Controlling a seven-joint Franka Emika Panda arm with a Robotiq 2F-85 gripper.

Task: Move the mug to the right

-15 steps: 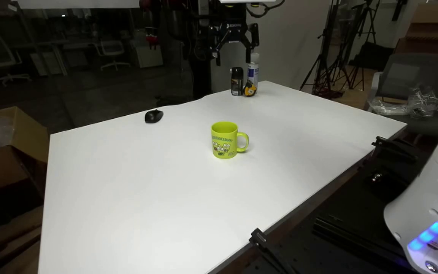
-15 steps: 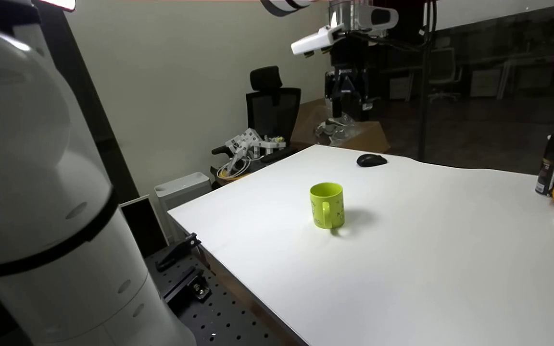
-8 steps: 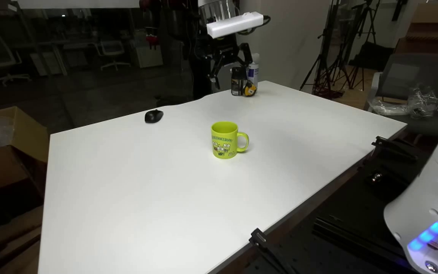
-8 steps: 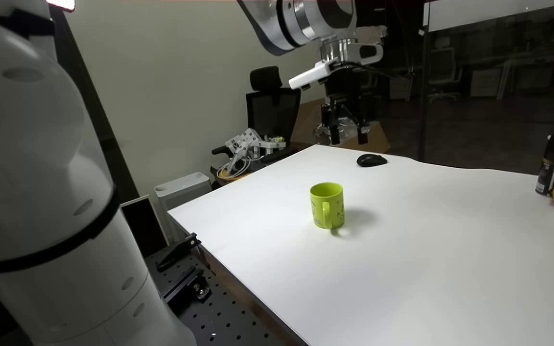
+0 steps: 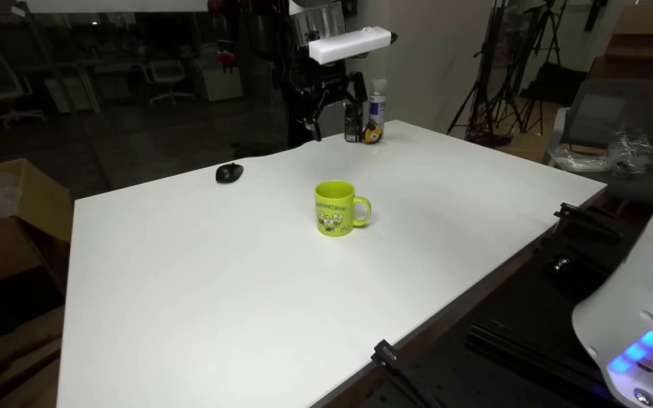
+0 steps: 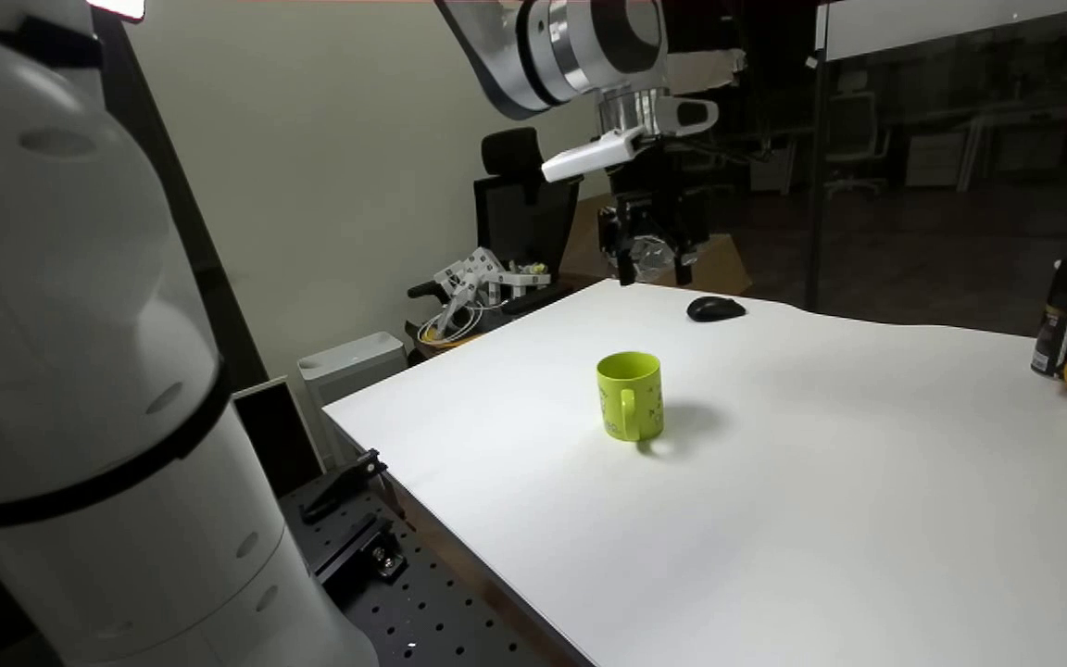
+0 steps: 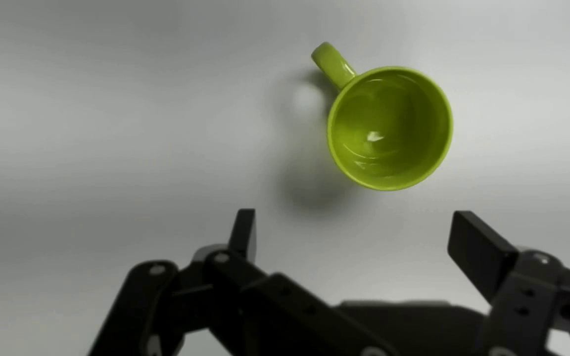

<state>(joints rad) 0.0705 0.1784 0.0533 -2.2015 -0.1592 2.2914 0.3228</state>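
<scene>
The yellow-green mug (image 5: 326, 218) stands upright on the white table, with a dark print and a side handle. In an exterior view its handle (image 6: 629, 414) faces the camera. My gripper (image 5: 336, 126) hangs above the table and appears above the mug in both exterior views; it also shows dark against the background (image 6: 655, 270). In the wrist view I look down into the mug (image 7: 389, 128), which lies beyond the fingertips, toward the top of the picture. The gripper (image 7: 356, 235) there is open, jaws wide apart, with nothing between them.
A black mouse (image 5: 229, 173) lies near the table's far edge. A dark can (image 5: 352, 129), a white spray can (image 5: 377, 106) and a yellow-black tape measure (image 5: 372, 134) stand together at a far corner. Black clamps (image 5: 386, 356) sit on the table edge by the robot base.
My gripper has come down and shifted slightly to the left in both exterior views, and has stayed open. The mug has not moved.
</scene>
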